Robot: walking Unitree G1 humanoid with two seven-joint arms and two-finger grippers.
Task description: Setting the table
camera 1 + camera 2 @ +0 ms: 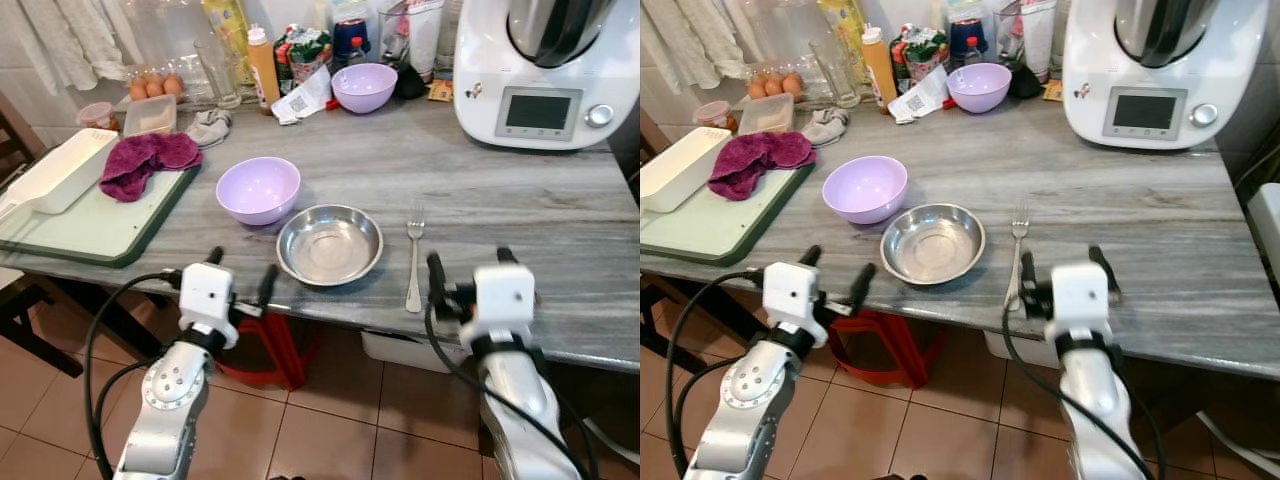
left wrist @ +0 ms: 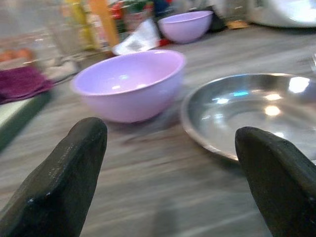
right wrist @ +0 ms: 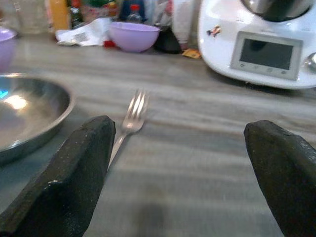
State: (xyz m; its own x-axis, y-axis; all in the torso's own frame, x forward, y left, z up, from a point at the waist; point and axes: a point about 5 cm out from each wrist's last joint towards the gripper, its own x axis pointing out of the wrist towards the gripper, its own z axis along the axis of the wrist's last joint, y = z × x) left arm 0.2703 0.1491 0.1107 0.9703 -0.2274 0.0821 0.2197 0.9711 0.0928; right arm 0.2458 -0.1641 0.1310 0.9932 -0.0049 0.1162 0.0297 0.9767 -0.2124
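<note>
Both claws, left gripper [image 1: 240, 272] and right gripper [image 1: 470, 264], are wide open and hold nothing. The fork [image 1: 414, 256] lies near the table [image 1: 560, 230] edge; a bump could knock it off.

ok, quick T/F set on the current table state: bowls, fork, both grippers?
1. The steel bowl sits empty near the table's front edge. True.
2. The fork lies inside the steel bowl. False: it lies on the table, beside the bowl on the robot's right.
3. Two purple bowls are on the table. True: near purple bowl next to the steel bowl, far purple bowl at the back.
4. The left gripper holds the near purple bowl. False: it is open and holds nothing, at the table edge.
5. The right gripper is shut on the fork. False: it is open, short of the fork.
</note>
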